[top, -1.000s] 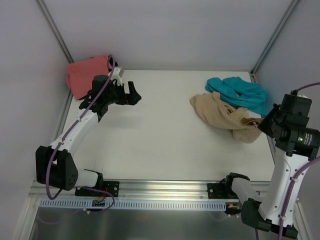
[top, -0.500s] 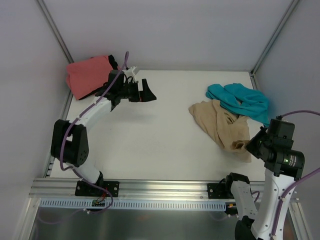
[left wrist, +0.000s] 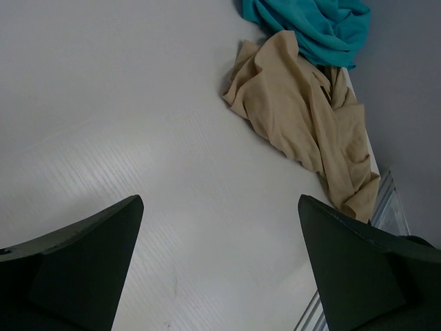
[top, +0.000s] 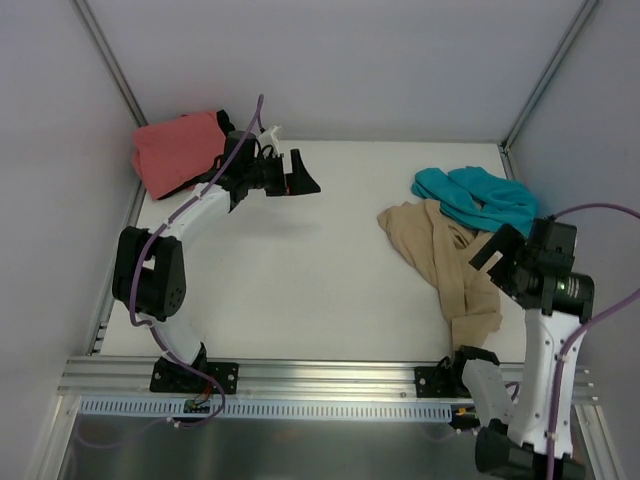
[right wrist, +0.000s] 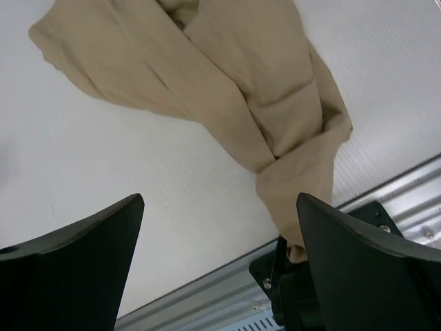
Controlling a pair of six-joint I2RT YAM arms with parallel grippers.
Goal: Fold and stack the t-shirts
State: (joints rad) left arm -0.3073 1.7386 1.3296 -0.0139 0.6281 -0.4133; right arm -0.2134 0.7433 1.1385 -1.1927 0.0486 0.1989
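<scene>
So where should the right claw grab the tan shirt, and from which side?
Probably the narrow near end of the tan shirt, from above: the cloth bunches into a roll there, clear of the teal shirt, and the open right claw hovers near it.

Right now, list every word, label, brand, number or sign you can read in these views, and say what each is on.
No text can be read in any view.
tan t-shirt: plain, no print or tag showing.
teal t-shirt: plain.
coral-pink t-shirt: plain.
left gripper, right gripper: black, no markings showing.
rail: any marking is too small to read.
</scene>
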